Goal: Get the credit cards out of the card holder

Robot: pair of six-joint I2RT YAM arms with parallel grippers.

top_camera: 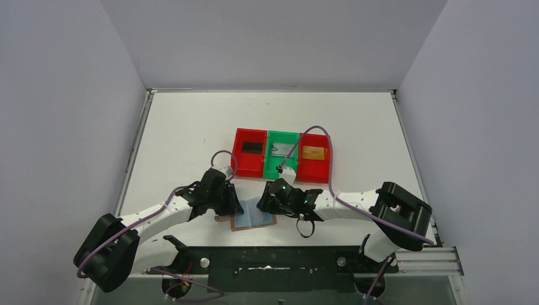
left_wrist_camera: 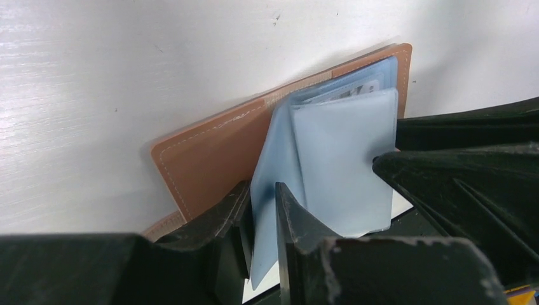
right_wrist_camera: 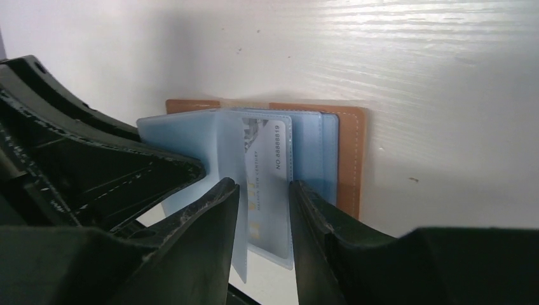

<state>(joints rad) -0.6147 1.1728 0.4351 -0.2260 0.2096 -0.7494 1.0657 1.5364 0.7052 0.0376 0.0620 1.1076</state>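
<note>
Card holder (top_camera: 254, 221) lies opened flat on the white table, on the near side of the green bin (top_camera: 272, 162), toward the arm bases. It is probably very light and would slide or lift if tugged, so one gripper should pin it while the other pulls. Its blue-grey plastic sleeves look soft, slick and floppy, likely to bend rather than resist. A credit card (right_wrist_camera: 264, 171) inside one sleeve is by contrast thin, stiff and smooth. It is best pinched across its flat faces at whichever edge is exposed and drawn straight out; where the sleeve mouth lies cannot be made out.

The holder has a tan-brown leather-like cover with pale stitching along its border, and translucent leaves fanned up from its spine. The card inside is pale, with small printed digits down one side.

Left gripper (left_wrist_camera: 262, 206), near and left of the green bin, has its jaws drawn in on one upright sleeve leaf (left_wrist_camera: 267, 159), which fills the gap between them. Right gripper (right_wrist_camera: 264, 197), directly nearer than the green bin, has jaws partly apart, straddling the sleeve with the card; whether they press it I cannot tell.

A silver card (top_camera: 283, 150) rests in the green bin. A black card (top_camera: 252, 147) lies in the red bin (top_camera: 245, 166) touching its left side, and a gold card (top_camera: 313, 152) in the one on its right.
</note>
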